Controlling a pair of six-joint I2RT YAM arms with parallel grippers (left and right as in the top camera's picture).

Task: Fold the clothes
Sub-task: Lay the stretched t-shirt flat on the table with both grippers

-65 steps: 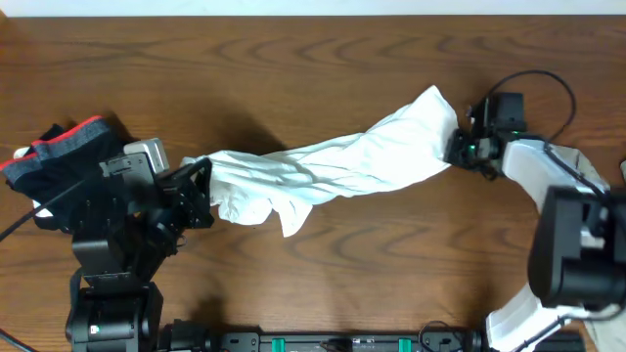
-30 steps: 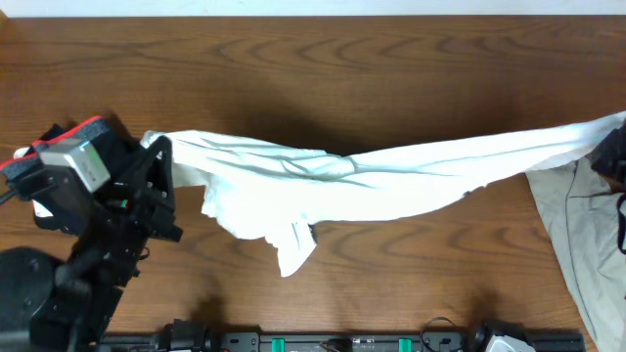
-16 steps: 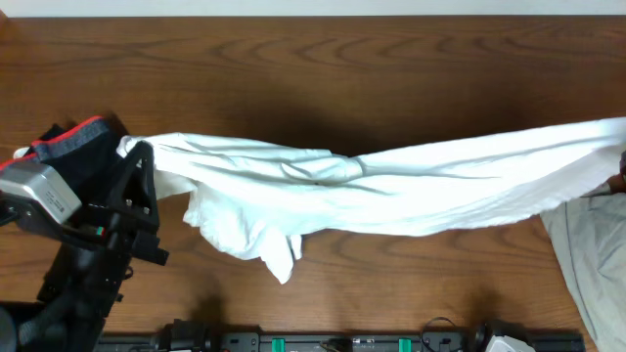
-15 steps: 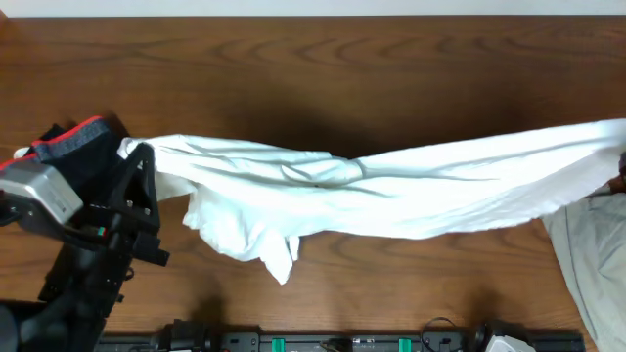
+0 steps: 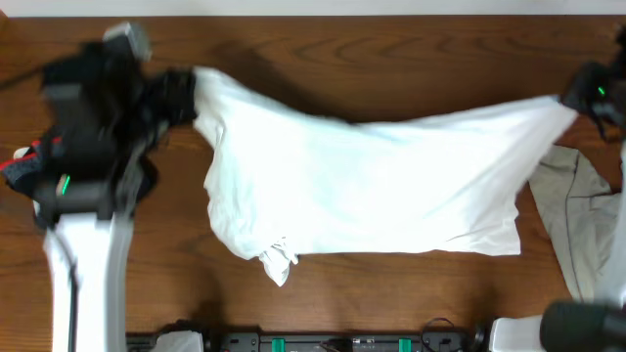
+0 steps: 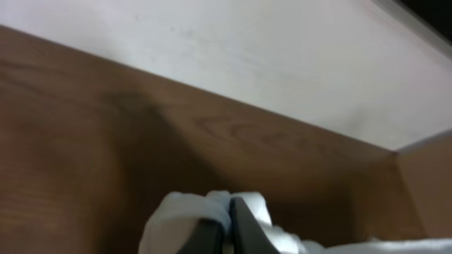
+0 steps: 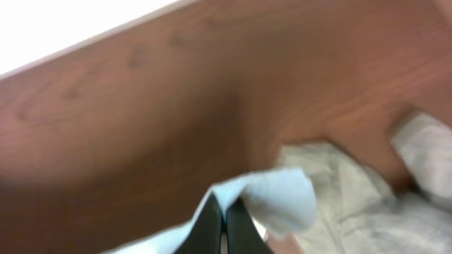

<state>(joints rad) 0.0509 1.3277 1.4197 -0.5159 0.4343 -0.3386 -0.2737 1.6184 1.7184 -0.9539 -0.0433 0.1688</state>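
White cotton-like cloth, thin and limp: the shirt [image 5: 372, 186] looks light and has no stiffness of its own, so it likely sags wherever it is not held and will crease or bunch if dragged. It should not slip much on wood, yet a thin pinch at an edge could pull free under a hard tug. Best holds are probably the corners or shoulder seams, where the cloth is doubled.

It is stretched wide across the tabletop [image 5: 391, 59], its top edge taut between the two arms and dipping in the middle. The body spreads as a broad sheet below that edge. Its lower left corner is crumpled into a small twisted knot, while its lower right edge lies fairly straight. No print shows on the side facing up.

Left fingers [image 6: 244, 229] are closed tight on a bunched fold at the shirt's upper left corner. Right fingers [image 7: 240, 229] are likewise pinched shut on the upper right corner.

One grey garment [image 5: 577, 235] lies just beside the shirt's right edge, and a dark garment [image 5: 24, 166] with a red band sits at the far left.
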